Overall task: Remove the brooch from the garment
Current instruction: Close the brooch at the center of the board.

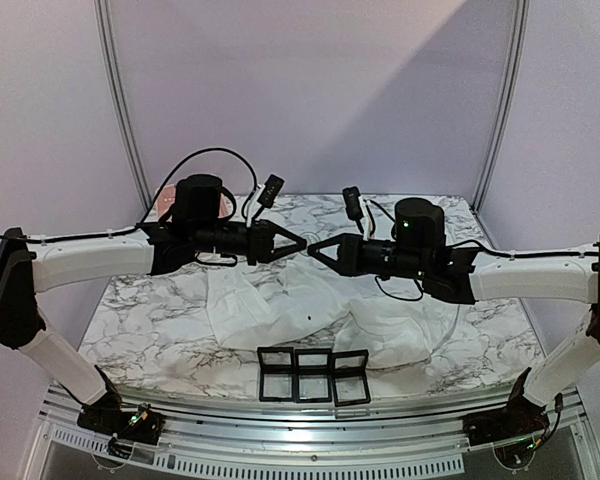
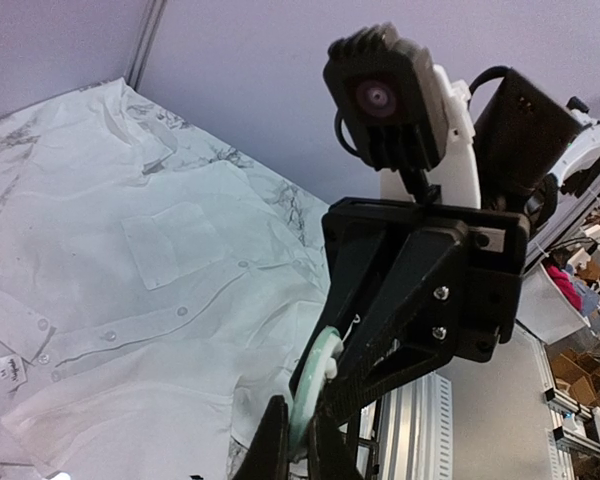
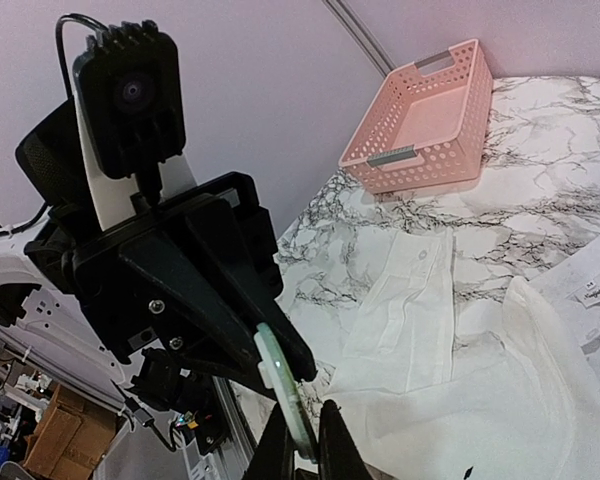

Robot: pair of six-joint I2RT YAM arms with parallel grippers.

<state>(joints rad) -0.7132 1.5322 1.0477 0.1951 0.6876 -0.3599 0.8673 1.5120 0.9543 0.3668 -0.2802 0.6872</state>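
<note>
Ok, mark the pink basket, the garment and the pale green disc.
pink basket point(image 3: 440, 150): right wrist view, its perforated near wall.
garment point(image 2: 175, 245): left wrist view, its chest pocket.
pale green disc point(image 3: 280, 385): right wrist view, its rim, seen nearly edge-on.

A white garment lies on a table patterned as white marble with grey and black veins. The left gripper and right gripper are black, and the arms are white and black. The disc is pale green. The basket at far left is pink, the near frames are black and the backdrop is lilac.
</note>
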